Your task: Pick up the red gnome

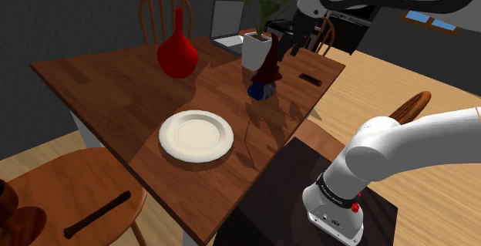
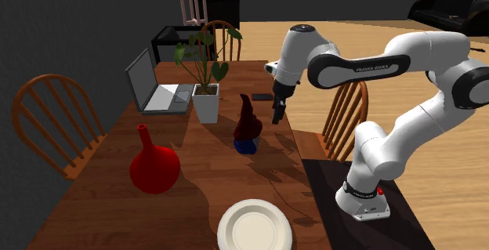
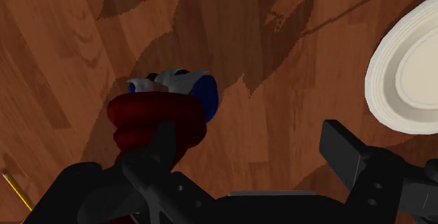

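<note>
The gnome (image 1: 266, 75) stands upright on the wooden table (image 1: 108, 82), with a dark red pointed hat and a blue and white body. In the second exterior view the gnome (image 2: 247, 127) stands just in front of a potted plant. My black gripper (image 1: 296, 44) hangs in the air beside and above it, a short way toward the table's edge, also seen as the gripper (image 2: 276, 114). In the wrist view the gripper (image 3: 251, 137) is open and holds nothing. The gnome's hat (image 3: 158, 117) lies under one finger rather than in the gap.
A red vase (image 1: 177, 52), a white plate (image 1: 196, 136), a white-potted plant (image 1: 258, 48), an open laptop (image 1: 227, 22) and a small black flat object (image 1: 311, 79) share the table. Wooden chairs stand around it, one (image 2: 345, 115) close to the arm.
</note>
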Motion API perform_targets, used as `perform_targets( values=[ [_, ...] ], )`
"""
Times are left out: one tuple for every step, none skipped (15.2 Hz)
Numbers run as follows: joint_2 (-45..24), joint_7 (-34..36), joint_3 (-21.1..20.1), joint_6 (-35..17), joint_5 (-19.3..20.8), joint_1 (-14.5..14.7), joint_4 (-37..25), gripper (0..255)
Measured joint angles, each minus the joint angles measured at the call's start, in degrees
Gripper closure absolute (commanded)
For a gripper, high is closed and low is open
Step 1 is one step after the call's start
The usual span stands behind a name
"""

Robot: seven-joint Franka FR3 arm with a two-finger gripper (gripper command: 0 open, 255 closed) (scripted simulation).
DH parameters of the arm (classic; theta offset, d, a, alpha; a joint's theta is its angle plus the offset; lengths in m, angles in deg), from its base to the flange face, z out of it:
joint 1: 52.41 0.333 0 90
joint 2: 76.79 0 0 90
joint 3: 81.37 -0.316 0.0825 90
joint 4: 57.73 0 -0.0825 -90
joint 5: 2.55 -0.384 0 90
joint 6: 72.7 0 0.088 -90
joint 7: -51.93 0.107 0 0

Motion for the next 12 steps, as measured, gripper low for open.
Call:
perform_targets(
  values=[
    [-0.87, -0.77, 0.61, -1.85, 0.31, -0.06, -0.60, 0],
    [-1.67, -1.74, 1.40, -3.70, 0.64, -0.17, -1.13, 0],
    [-2.92, -2.50, 1.99, -5.31, 0.77, -0.12, -2.33, 0],
    [-3.98, -3.54, 2.89, -7.46, 0.99, -0.19, -2.77, 0],
    [-4.71, -4.49, 3.68, -9.40, 1.14, -0.22, -3.16, 0],
    [-5.84, -5.15, 4.23, -11.31, 1.13, -0.09, -3.93, 0],
    [-6.52, -6.30, 5.18, -13.16, 1.19, -0.11, -4.37, 0],
    [-8.03, -7.26, 6.02, -15.46, 1.08, 0.06, -5.11, 0],
    [-9.41, -8.37, 6.91, -17.18, 0.85, 0.24, -6.36, 0],
    [-10.64, -9.31, 7.61, -18.72, 0.55, 0.49, -7.62, 0],
    [-11.70, -10.50, 8.51, -20.11, 0.18, 0.71, -8.87, 0],
    [-12.57, -11.88, 9.58, -21.90, -0.23, 0.89, -9.49, 0]
  ],
)
